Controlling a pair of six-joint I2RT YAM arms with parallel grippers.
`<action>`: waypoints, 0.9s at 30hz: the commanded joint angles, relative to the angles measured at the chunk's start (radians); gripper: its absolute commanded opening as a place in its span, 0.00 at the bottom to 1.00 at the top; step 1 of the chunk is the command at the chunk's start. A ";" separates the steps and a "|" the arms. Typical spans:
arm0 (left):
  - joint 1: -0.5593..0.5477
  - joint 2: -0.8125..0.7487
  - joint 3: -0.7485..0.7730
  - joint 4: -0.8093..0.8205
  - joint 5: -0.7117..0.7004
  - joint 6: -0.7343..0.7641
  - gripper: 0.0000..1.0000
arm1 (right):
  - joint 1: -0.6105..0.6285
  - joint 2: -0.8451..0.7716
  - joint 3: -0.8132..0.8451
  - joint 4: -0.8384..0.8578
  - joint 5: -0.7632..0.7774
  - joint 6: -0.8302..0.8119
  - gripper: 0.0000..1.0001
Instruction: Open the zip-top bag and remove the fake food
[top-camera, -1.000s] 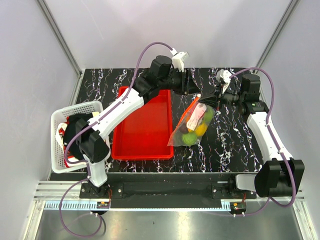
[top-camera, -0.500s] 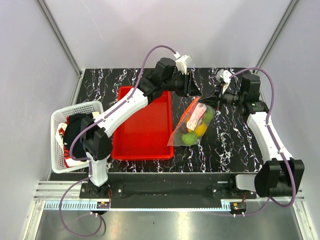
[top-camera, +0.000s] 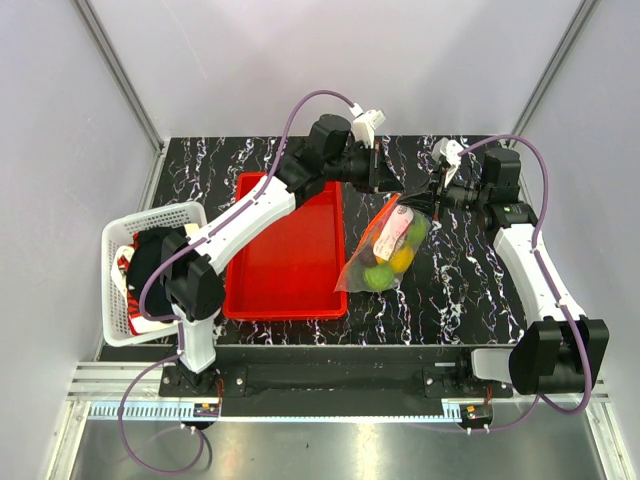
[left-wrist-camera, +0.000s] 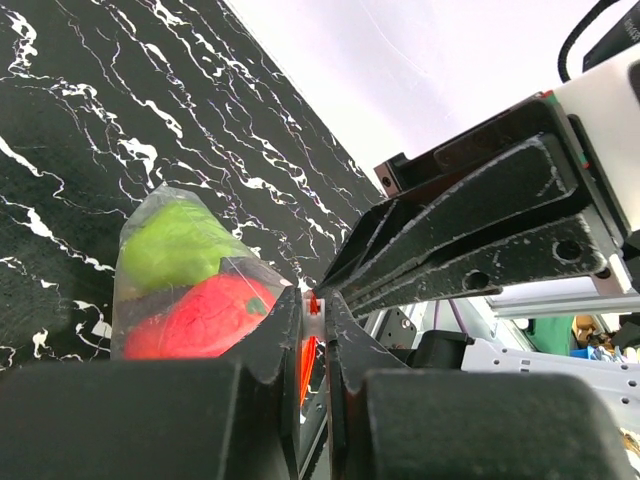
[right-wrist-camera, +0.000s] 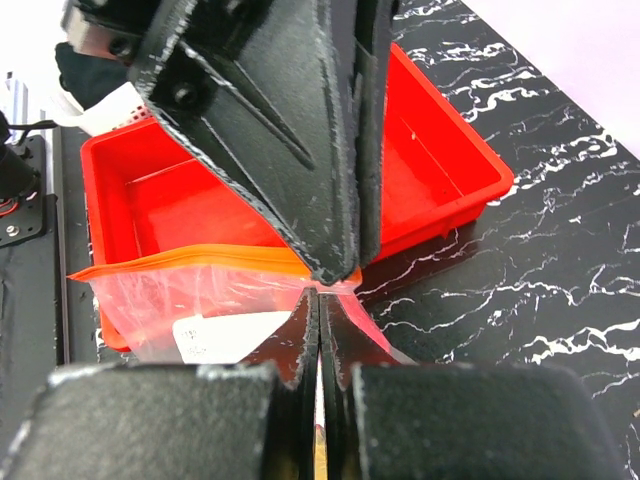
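Pinching of the bag's mouth is the step in hand, with nothing yet taken out. The zip-top bag (top-camera: 372, 262) lies just right of the red tray (top-camera: 285, 255). Its bottom seems to rest on the black marbled table (top-camera: 455, 295), and its mouth is raised toward the far side, where both arms meet.

The left gripper (left-wrist-camera: 313, 302) has its fingers drawn together on the orange zip strip (left-wrist-camera: 308, 355), with only that sliver between them. The right gripper (right-wrist-camera: 318, 296) is closed flat on a thin fold of clear film at the same end of the mouth. The two sets of tips face each other, almost touching.

The fake food (top-camera: 392, 255) is all inside the bag. A green fruit (left-wrist-camera: 175, 245) and a red one (left-wrist-camera: 205, 320) press against the plastic near the left fingers. From the right wrist the strip runs unbroken toward the tray, so the seal looks closed.

The next move probably calls for the two arms to draw apart, left and right, and peel the lips open. That works only if each gripper holds a different lip, and I cannot tell whether it does.
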 joint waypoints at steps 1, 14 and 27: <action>0.002 -0.017 -0.001 0.058 0.048 -0.008 0.00 | 0.003 -0.007 0.013 0.045 0.024 0.022 0.00; 0.002 -0.075 -0.131 0.059 0.060 0.095 0.00 | 0.002 0.022 -0.018 0.125 0.051 0.171 0.00; -0.012 -0.235 -0.398 0.079 0.051 0.121 0.00 | -0.026 0.062 0.001 0.204 0.136 0.257 0.00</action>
